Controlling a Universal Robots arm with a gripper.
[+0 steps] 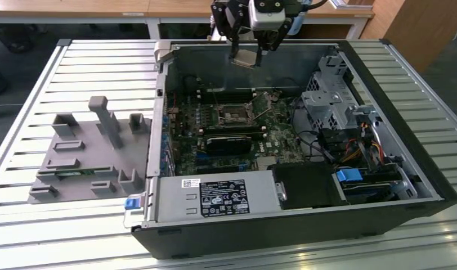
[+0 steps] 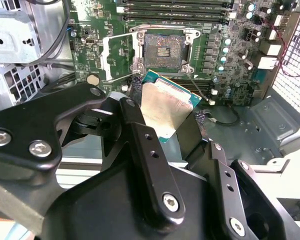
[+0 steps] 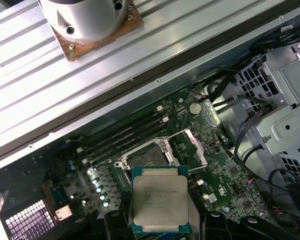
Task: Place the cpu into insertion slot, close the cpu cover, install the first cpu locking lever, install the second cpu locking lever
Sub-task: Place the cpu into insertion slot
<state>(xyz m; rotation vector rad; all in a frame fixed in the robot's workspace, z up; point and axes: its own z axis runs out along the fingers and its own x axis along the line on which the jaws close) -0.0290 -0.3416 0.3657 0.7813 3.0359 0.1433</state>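
Gripping the cpu [image 3: 159, 200] by its edges, the gripper [image 1: 251, 52] hangs over the open case [image 1: 289, 236]; the slot [image 2: 162, 50] lies well below it, bare, its cover [image 2: 106, 57] swung open alongside.

A: What is the cpu [image 3: 159, 202] between the gripper [image 2: 165, 115] fingers [image 2: 140, 130] made of?
B: A dull, brushed silver metal top on a green rim. The fingers are matt black, with shiny screw heads.
A: And below the gripper?
B: Green board [image 2: 230, 75] with a slight sheen, bare silvery metal cover [image 2: 106, 57], ribbed matt metal table [image 1: 101, 62].
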